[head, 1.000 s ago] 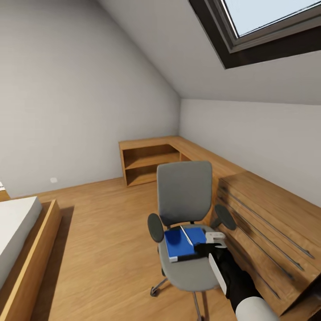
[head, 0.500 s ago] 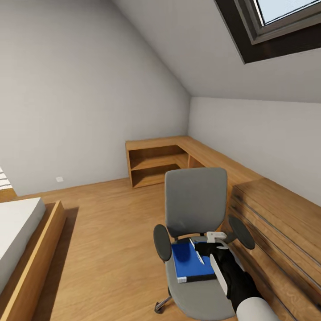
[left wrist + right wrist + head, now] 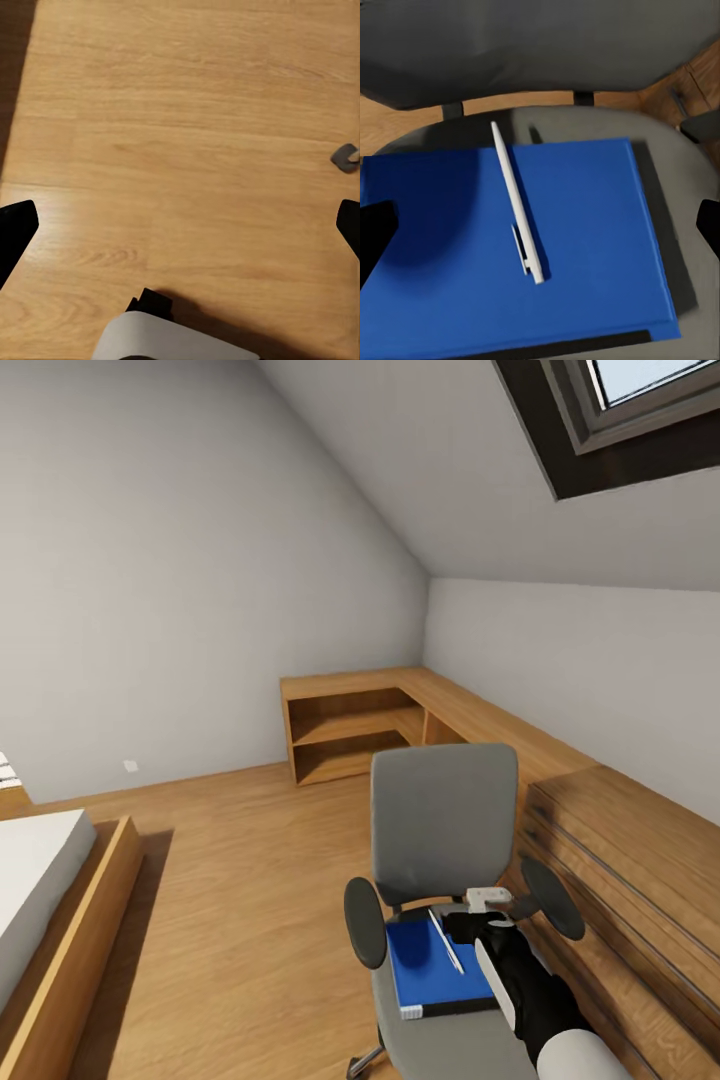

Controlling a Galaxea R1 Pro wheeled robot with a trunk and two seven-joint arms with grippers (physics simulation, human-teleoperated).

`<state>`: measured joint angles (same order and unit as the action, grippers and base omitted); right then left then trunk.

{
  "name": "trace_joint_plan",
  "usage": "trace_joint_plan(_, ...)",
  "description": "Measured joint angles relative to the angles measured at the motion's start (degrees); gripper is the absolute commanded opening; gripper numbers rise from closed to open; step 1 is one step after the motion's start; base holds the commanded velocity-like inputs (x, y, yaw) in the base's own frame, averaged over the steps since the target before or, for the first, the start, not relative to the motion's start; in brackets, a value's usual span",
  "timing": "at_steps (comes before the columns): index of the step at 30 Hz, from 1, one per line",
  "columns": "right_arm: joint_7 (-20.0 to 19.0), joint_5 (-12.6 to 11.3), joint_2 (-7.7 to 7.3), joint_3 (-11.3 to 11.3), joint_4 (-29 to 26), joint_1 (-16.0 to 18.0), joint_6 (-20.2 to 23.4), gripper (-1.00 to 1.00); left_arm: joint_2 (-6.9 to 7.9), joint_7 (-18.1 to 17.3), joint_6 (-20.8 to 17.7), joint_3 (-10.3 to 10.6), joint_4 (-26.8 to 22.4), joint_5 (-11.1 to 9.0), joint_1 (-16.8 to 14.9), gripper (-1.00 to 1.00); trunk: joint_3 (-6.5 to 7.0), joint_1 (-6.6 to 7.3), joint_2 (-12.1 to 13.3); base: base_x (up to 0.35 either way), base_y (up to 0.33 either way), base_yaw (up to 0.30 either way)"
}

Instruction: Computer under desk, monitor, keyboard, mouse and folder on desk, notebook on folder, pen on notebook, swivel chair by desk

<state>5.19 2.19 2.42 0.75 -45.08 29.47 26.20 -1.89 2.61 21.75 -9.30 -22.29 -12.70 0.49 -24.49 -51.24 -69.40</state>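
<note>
Hovering wide-open right gripper [image 3: 478, 922] just above folder [image 3: 437, 965] and pen [image 3: 446, 941] on swivel chair [image 3: 440, 830].

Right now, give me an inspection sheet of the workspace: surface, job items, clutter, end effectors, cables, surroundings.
Surface: grey seat of the swivel chair; wooden floor underneath.
Job items: blue folder lies flat on the seat, white pen lying on top of it.
Clutter: nothing seen.
End effectors: right end effector hovers over the folder's edge, fingers apart; left end effector is open, pointing at bare floor.
Cables: nothing seen.
Surroundings: oak chest with long bar handles beside the chair, corner shelf unit, bed, skylight in the sloped ceiling.
</note>
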Motion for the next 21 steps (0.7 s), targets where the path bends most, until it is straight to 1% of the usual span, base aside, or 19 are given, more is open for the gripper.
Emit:
trace_joint_plan(3,-0.4,2.0,-0.25,1.9,0.3,0.0,0.1,1.00,0.00,0.0,0.0,0.0,0.0,0.0,0.0,1.00,0.00,-0.01,0.0,0.021,0.000,0.000)
trace_joint_plan(6,-1.9,2.7,-0.48,2.6,0.4,0.0,0.2,1.00,0.01,0.0,0.0,0.0,0.0,0.0,0.0,1.00,0.00,-0.01,0.0,0.007,0.000,0.000)
trace_joint_plan(9,-4.9,3.1,-0.85,3.0,1.2,0.0,0.2,1.00,0.05,0.0,0.0,0.0,0.0,0.0,0.0,1.00,0.00,-0.01,0.0,0.001,0.000,0.000)
trace_joint_plan(13,-7.4,3.2,-1.49,3.2,1.9,0.0,0.2,1.00,0.01,0.0,0.1,0.0,0.0,0.0,0.0,1.00,0.00,-0.01,0.0,0.000,0.000,0.000)
trace_joint_plan(14,-9.6,3.2,-1.80,3.3,2.0,0.0,0.2,1.00,-0.01,0.0,0.1,0.0,0.0,0.0,0.0,1.00,0.00,-0.01,0.0,0.000,0.000,0.000)
trace_joint_plan(16,-12.0,3.2,-2.07,3.3,2.1,0.0,0.2,1.00,0.01,0.0,0.3,0.0,0.0,0.0,0.0,1.00,0.00,-0.01,0.0,0.000,0.000,0.000)
trace_joint_plan(18,-13.5,3.3,-2.24,3.3,2.1,0.0,0.2,1.00,0.03,0.0,0.8,0.0,0.0,0.0,0.0,1.00,0.00,-0.01,0.0,0.000,0.000,0.000)
trace_joint_plan(21,-14.4,3.3,-2.36,3.2,2.1,0.0,0.2,1.00,0.04,0.0,1.4,0.0,0.0,0.0,0.0,1.00,0.00,-0.01,0.0,0.000,0.000,0.000)
